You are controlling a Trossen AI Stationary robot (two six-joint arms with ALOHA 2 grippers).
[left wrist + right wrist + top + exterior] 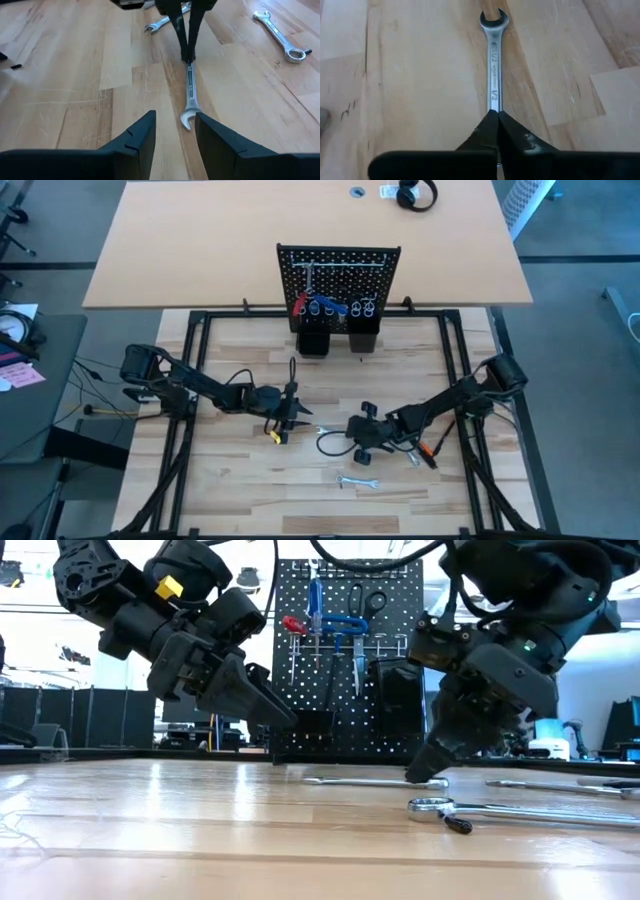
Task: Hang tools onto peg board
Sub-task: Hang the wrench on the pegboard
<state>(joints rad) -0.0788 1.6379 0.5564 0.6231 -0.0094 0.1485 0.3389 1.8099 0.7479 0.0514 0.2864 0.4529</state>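
1. Target wrench point(493, 65): silver combination wrench, lying flat on the worktop point(230, 480) about mid-width, nearer the front edge than the peg board. Open-end jaw faces the left arm.
2. Right gripper point(496, 114): down at the wrench's other end, fingertips pinched together over the shank. Fingers are closed; cannot tell whether they actually clamp the metal or just sit on top of it. The wrench is flat on the wood, not lifted.
3. Left gripper point(175, 131): hovers just short of the wrench's open end, fingers parted, holding nothing. The two grippers face each other along the wrench.
4. Peg board point(340, 275): upright at the back edge of the worktop, centred. A red-handled tool point(292, 625), a blue-handled tool point(316, 602) and black scissors point(368, 602) hang on it already; two black cups point(312, 340) sit at its base.
5. Loose tools on the worktop: a second wrench point(520, 810) with a ring end, close to the front edge, right of centre; a third wrench point(165, 21) beside the right gripper; an orange-and-black tool point(430, 450) under the right arm, toward the right edge.
6. Beyond the worktop: a tan desk point(200, 240) behind the peg board with headphones point(416, 194) at its far side.
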